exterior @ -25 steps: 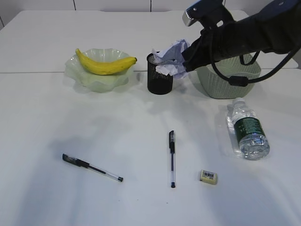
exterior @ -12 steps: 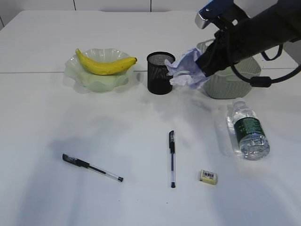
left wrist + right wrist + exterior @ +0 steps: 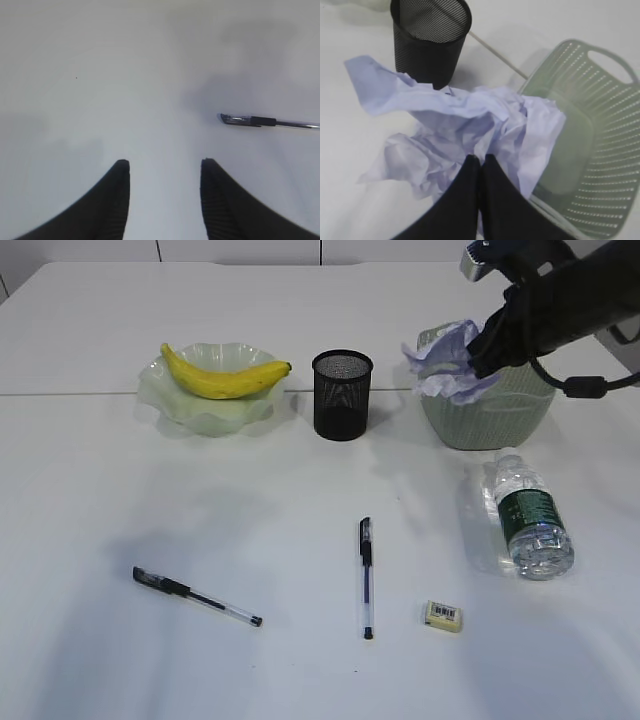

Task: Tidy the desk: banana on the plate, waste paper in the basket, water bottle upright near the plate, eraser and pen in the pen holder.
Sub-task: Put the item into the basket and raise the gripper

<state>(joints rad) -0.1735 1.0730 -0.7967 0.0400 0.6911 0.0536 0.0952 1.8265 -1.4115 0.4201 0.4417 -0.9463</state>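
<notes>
White desk (image 3: pixel 100 660); right gripper (image 3: pixel 480 162) clamped on waste paper (image 3: pixel 465 125) above basket (image 3: pixel 600 125) rim; left gripper (image 3: pixel 165 170) open, empty

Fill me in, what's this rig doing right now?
Desk tidy-up. The right gripper, jaws shut on the crumpled waste paper, holds it at the rim of the green basket. The banana is on the plate. The bottle, two pens and eraser lie on the table.

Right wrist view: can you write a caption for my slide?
The robot's right hand pinches crumpled waste paper over the rim of the green basket, beside the black pen holder.
</notes>
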